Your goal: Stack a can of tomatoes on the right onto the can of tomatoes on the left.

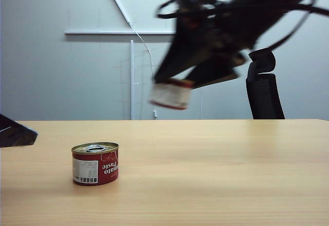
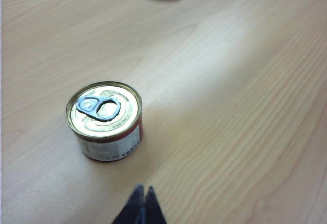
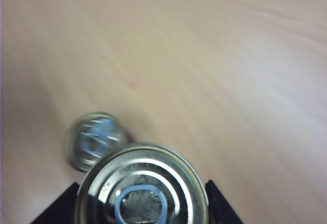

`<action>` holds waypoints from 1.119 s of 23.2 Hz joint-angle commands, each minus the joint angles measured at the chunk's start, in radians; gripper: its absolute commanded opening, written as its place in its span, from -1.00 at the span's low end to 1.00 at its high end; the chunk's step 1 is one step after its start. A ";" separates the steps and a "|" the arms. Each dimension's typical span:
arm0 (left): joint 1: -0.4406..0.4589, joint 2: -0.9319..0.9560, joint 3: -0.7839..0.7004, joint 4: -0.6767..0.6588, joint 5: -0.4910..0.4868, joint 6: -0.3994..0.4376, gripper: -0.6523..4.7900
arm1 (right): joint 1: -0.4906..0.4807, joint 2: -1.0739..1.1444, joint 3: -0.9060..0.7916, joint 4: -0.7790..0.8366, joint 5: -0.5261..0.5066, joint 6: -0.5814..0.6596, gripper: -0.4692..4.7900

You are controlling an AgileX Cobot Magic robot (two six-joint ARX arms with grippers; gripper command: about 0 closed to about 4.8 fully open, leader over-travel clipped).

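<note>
1. We read "Paste" in white script on the red label of the can on the counter (image 1: pixel 95 163); the word before it is cut off by the curve, and the white panel of small print beside it is too fine to read.
2. The exterior view shows the right tool (image 1: pixel 177 89) high above the wooden counter (image 1: pixel 216 174), clamped on a second can (image 1: pixel 171 95); both are blurred, so that label is unreadable.
3. The right wrist view adds what the exterior view lacks: the held can's gold lid and pull ring, with black fingers (image 3: pixel 219 206) at either side, and the other can small and blurred below.
4. The left wrist view shows the standing can's lid and ring from above, with the left tool (image 2: pixel 142 208) near it, its tips pressed together.
5. In the exterior view, that tool is a dark shape at the left edge.
</note>
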State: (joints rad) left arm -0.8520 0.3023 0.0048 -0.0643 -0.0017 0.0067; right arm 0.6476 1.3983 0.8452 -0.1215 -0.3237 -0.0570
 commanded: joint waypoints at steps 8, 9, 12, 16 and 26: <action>0.064 0.000 0.004 0.013 0.002 0.000 -0.77 | 0.177 0.216 0.170 0.010 0.028 -0.026 -0.17; 0.064 0.000 0.004 0.013 -0.001 0.000 -0.77 | 0.190 0.227 0.178 0.009 0.048 -0.027 -0.17; 0.061 0.000 0.004 0.013 -0.002 0.000 -0.77 | 0.222 0.255 0.194 0.005 0.082 -0.041 -0.17; 0.061 0.000 0.004 0.013 -0.001 0.000 -0.77 | 0.251 0.276 0.203 0.006 0.116 -0.060 -0.17; 0.061 0.000 0.004 0.013 -0.001 0.000 -0.77 | 0.256 0.280 0.203 0.012 0.216 -0.060 -0.13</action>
State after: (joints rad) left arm -0.7898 0.3019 0.0048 -0.0643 -0.0032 0.0067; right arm 0.9016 1.6852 1.0409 -0.1326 -0.1108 -0.1143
